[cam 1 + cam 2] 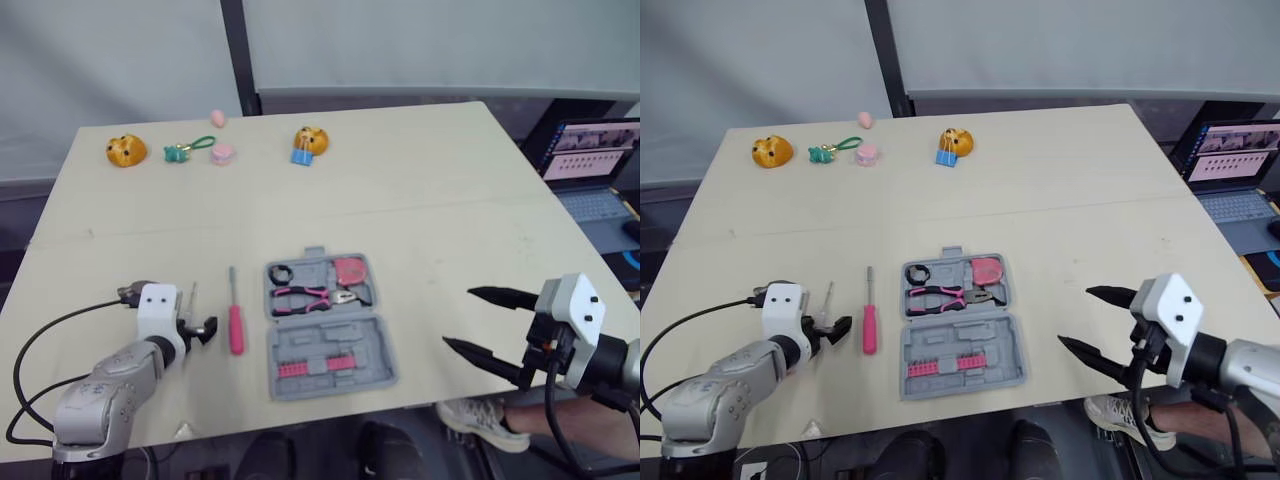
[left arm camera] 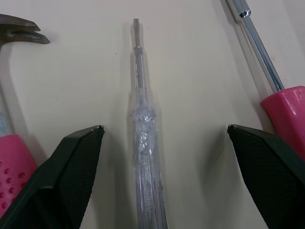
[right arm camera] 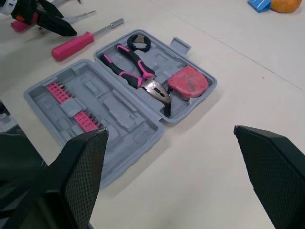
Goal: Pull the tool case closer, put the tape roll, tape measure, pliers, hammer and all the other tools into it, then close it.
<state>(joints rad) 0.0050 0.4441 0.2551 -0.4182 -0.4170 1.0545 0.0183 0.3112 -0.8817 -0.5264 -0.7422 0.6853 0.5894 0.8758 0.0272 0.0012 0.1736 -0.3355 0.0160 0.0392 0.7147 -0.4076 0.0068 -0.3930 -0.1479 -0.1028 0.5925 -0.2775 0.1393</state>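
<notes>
Tool case [image 1: 372, 348] open, close to table [image 1: 430, 200] edge

Lab or office: beige worktable [image 1: 430, 200], open laptop [image 1: 590, 165] alongside, grey screens [image 1: 420, 40] behind.

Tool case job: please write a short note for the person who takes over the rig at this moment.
Left gripper: open, straddling the clear screwdriver on the table, not gripping it.
Right gripper: open, empty, in the air to the right of the case.
Done: case lies open and holds the tape roll, tape measure and pliers.
Left to do: clear screwdriver, pink screwdriver and hammer lie left of the case; pack them, then close it.
</notes>
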